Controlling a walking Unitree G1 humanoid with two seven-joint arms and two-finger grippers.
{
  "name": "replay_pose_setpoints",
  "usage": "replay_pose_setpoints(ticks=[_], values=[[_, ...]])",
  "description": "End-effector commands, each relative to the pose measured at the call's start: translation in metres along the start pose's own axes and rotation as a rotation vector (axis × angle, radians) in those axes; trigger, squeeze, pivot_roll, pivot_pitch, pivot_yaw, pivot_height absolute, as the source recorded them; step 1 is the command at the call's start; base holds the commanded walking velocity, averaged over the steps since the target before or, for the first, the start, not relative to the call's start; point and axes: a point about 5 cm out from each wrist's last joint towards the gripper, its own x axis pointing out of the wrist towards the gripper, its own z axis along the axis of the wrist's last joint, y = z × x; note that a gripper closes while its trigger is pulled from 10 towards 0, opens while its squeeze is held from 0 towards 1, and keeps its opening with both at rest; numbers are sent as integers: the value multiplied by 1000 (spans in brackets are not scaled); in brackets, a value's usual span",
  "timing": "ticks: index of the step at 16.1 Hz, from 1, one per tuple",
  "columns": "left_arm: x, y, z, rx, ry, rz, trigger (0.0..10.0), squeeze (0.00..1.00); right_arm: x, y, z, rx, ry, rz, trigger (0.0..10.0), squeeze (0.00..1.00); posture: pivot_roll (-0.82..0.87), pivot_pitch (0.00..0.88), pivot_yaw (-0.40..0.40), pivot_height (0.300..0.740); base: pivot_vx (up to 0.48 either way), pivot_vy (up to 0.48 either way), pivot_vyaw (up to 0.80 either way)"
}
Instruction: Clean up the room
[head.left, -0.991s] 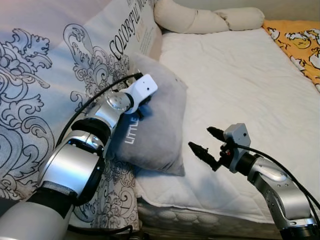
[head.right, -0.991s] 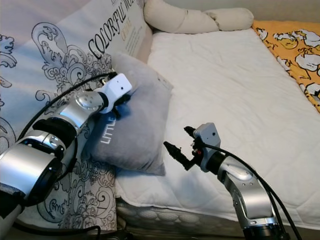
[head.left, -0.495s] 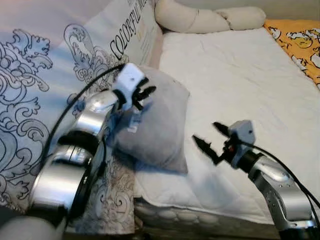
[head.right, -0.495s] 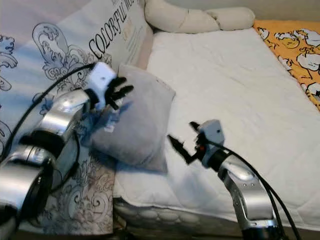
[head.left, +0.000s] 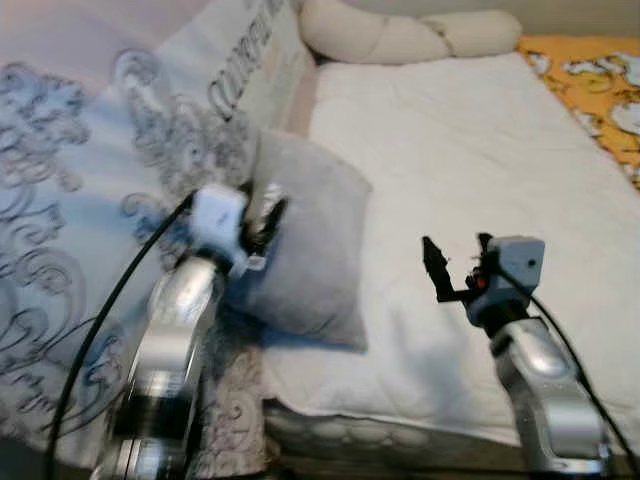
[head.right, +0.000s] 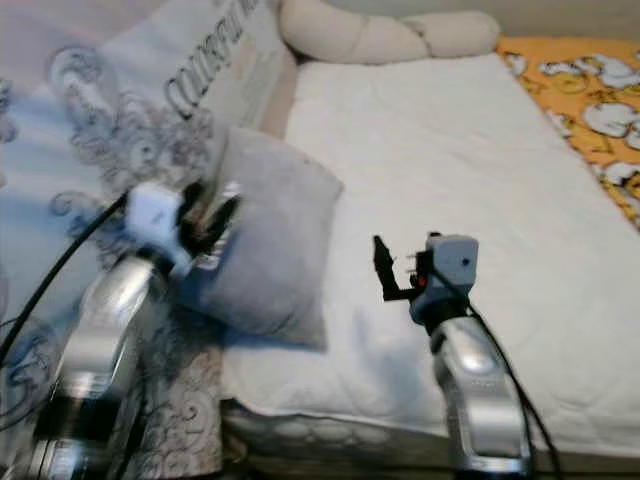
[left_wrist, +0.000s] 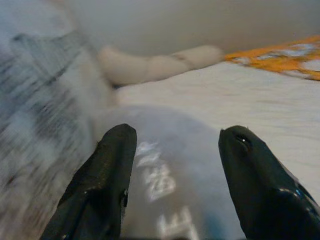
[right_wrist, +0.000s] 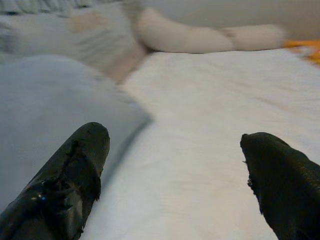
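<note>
Both arms are pulling back; left gripper (head.left: 262, 212) and right gripper (head.left: 432, 262) are hanging spread, empty. Grey pillow (head.left: 305, 245) is looking soft, probably light: pinch a corner.

Left arm (head.left: 175, 330) is showing blurred w/ its left gripper (head.left: 262, 215), fingers too smeared to judge. Letters on grey pillow (left_wrist: 165, 180) are reading unclear, cut by frame edge. Orange blanket (head.left: 590, 75) is running off pic edge
</note>
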Motion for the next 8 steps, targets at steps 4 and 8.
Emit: replay_pose_setpoints(ticks=[4,8], values=[[-22,-11,0,13,57,76,10000,1000,8,3,2,-126,-27,-126,10000,1000,5,0,52,740,0,-458,0],[-21,-10,8,-7,58,114,10000,1000,12,-1,7,-141,-57,-159,10000,1000,-2,0,47,740,0,-456,713]])
